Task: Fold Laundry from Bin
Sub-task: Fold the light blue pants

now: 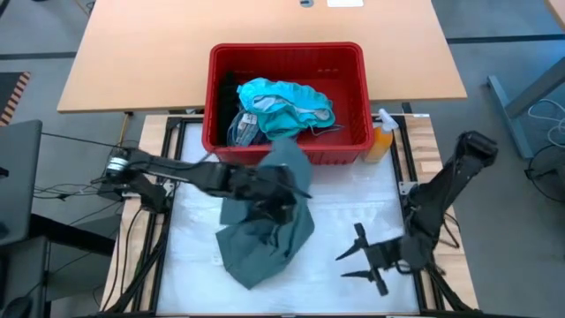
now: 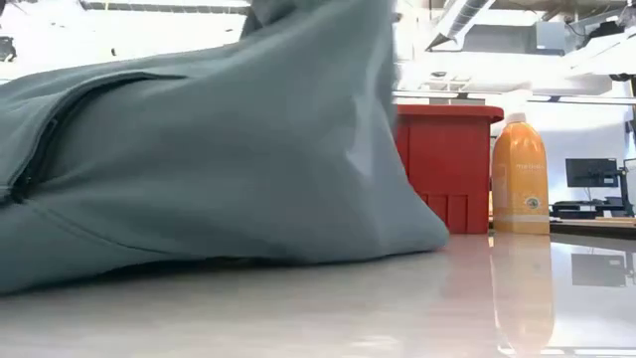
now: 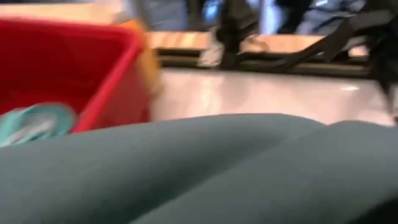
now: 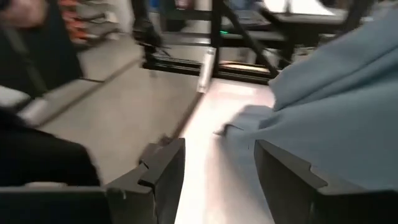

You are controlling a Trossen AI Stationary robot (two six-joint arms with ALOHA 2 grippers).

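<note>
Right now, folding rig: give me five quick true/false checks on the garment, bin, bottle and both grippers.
1. The grey-green garment lies fully inside the red bin. False: it is out on the table, its upper end reaching up to the bin's front wall.
2. The right gripper is open and holds nothing. True.
3. Teal laundry is in the bin. True.
4. The orange spray bottle stands inside the bin. False: it stands outside, by the bin's corner on the right arm's side.
5. The left gripper is parked clear of all cloth. False: it is at the grey-green garment, over the table.
</note>
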